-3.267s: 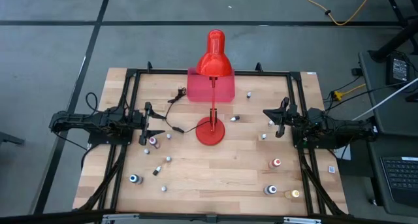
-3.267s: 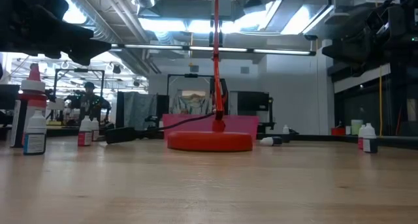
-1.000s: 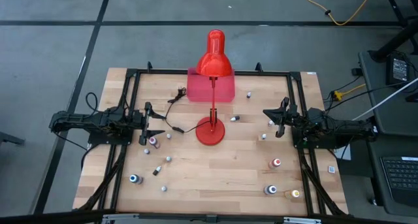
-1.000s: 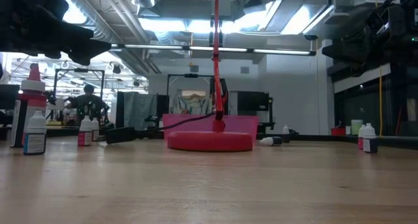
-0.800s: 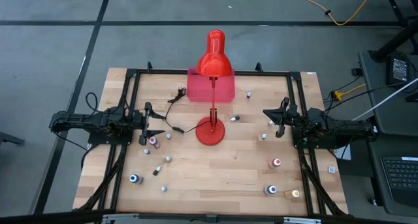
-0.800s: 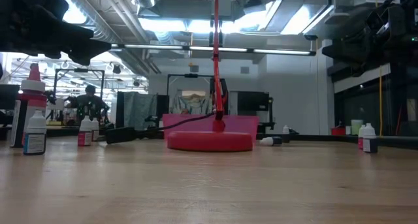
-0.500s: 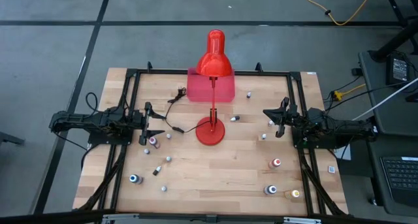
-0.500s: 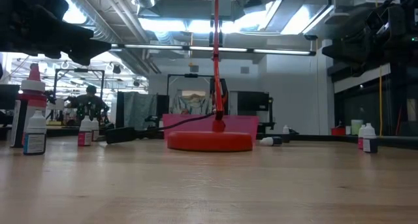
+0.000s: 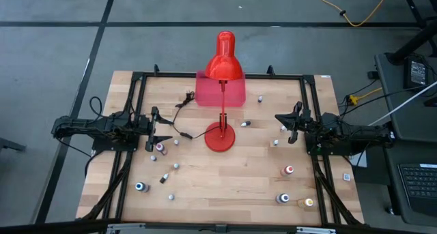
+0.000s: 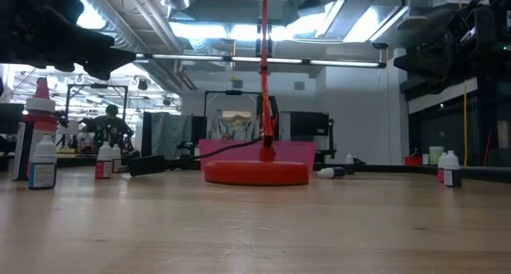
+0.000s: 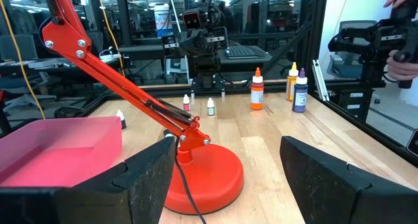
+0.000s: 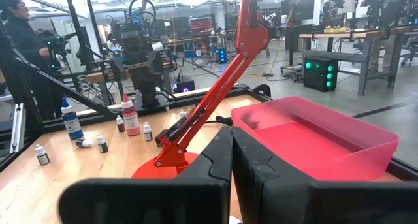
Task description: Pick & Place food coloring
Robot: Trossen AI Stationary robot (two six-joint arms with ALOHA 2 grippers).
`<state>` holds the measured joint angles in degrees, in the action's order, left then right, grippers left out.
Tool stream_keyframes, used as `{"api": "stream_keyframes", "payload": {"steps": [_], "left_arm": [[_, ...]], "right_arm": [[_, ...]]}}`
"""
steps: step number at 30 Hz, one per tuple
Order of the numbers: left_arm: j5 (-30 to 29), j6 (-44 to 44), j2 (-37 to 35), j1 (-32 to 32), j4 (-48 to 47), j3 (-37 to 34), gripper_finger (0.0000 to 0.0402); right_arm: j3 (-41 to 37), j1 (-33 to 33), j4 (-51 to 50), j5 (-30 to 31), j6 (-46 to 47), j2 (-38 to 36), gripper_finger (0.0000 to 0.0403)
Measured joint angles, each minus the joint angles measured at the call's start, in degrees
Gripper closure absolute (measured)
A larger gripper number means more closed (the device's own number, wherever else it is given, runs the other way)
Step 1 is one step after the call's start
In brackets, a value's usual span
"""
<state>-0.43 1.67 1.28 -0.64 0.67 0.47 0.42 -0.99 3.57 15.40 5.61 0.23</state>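
Several tiny food coloring bottles stand or lie scattered on the wooden table: a pink one (image 9: pixel 159 147) and a blue one (image 9: pixel 141 187) at the near left, a red one (image 9: pixel 289 170) and a yellow one (image 9: pixel 307 202) at the near right, and small pale ones (image 9: pixel 261 98) farther back. My left gripper (image 9: pixel 166 129) hovers level at the table's left edge, open, with nothing between its fingers (image 11: pixel 150 178). My right gripper (image 9: pixel 282 121) hovers level at the right edge, its fingers (image 12: pixel 215 162) shut on nothing.
A red desk lamp stands mid-table on its round base (image 9: pixel 220 137), its head over a pink tray (image 9: pixel 232 91) at the far edge. Its black cord (image 9: pixel 182 101) trails left. A black frame rail (image 9: pixel 136 97) borders the table. A person (image 12: pixel 16 28) stands beyond it.
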Motion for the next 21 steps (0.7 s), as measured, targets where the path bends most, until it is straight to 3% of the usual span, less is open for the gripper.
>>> {"api": "stream_keyframes", "payload": {"steps": [8,21], "left_arm": [[0.0,0.0,-0.01,-0.01,0.0,0.0,0.0128],[-0.02,0.0,0.0,0.0,0.02,0.02,0.0129]], "right_arm": [[0.69,0.0,-0.4,-0.48,1.66,0.04,0.038],[14.76,0.0,-10.34,1.54,3.09,5.01,0.0236]]}}
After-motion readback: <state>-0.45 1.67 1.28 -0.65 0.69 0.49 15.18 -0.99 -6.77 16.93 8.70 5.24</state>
